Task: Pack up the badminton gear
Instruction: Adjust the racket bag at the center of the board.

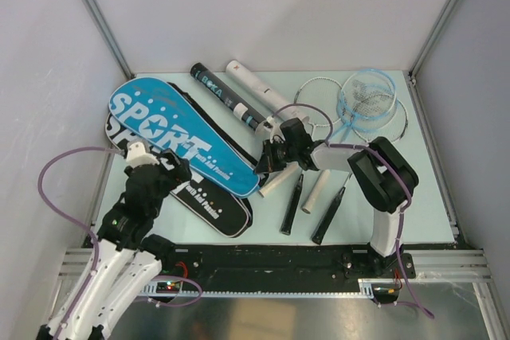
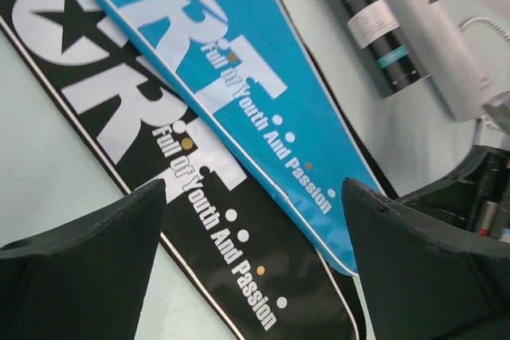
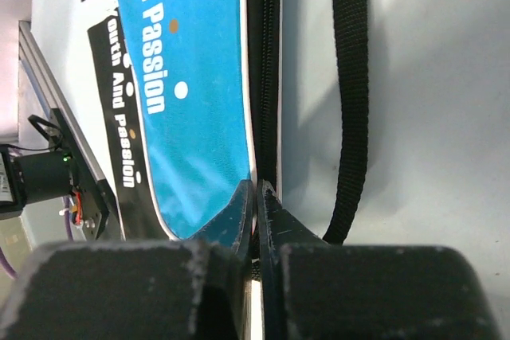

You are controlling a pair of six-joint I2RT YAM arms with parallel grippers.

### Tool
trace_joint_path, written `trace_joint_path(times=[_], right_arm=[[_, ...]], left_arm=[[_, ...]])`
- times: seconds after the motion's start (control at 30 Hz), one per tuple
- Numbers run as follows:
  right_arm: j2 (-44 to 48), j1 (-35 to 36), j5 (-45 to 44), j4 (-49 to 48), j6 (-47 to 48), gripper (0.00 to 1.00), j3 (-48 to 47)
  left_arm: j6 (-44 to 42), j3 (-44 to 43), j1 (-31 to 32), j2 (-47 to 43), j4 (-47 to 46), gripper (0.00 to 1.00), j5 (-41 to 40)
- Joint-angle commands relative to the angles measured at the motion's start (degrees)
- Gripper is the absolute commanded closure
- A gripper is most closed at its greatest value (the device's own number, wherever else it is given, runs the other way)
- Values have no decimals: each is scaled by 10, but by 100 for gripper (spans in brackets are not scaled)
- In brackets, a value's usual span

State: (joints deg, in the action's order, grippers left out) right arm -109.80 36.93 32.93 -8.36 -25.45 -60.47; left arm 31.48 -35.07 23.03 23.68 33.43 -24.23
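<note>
A blue SPORT bag [image 1: 175, 133] lies across a black SPORT bag [image 1: 213, 206] on the left of the table. My right gripper [image 1: 260, 167] is shut on the zipper edge at the blue bag's narrow end [image 3: 199, 117], with its tips [image 3: 256, 190] pressed together there. My left gripper [image 1: 177, 171] is open and empty, hovering over the middle of both bags [image 2: 239, 276]. A black tube [image 1: 223, 95] and a white tube [image 1: 256, 89] lie at the back. Several rackets [image 1: 362, 101] lie to the right, their handles [image 1: 292, 203] pointing toward the front. No shuttlecock shows clearly.
A black strap [image 3: 351, 77] runs along the table beside the blue bag's edge. Grey walls close in the table at the back and sides. The black front rail [image 1: 263, 259] lies just past the racket handles.
</note>
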Motion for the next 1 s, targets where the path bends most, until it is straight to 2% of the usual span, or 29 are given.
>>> trace_joint_path(times=[0.0, 0.23, 0.47, 0.83, 0.97], right_arm=[[59, 14, 2, -10, -17, 100, -15], [115, 76, -66, -53, -39, 100, 21], [173, 133, -156, -30, 19, 100, 32], [246, 206, -214, -4, 88, 100, 50], [250, 220, -216, 0, 91, 100, 52]], left_arm=[[129, -43, 0, 76, 22, 8, -31], [221, -101, 0, 214, 36, 13, -18], [191, -157, 1, 338, 34, 17, 12], [201, -187, 1, 440, 17, 20, 43], [202, -208, 1, 456, 18, 16, 41]])
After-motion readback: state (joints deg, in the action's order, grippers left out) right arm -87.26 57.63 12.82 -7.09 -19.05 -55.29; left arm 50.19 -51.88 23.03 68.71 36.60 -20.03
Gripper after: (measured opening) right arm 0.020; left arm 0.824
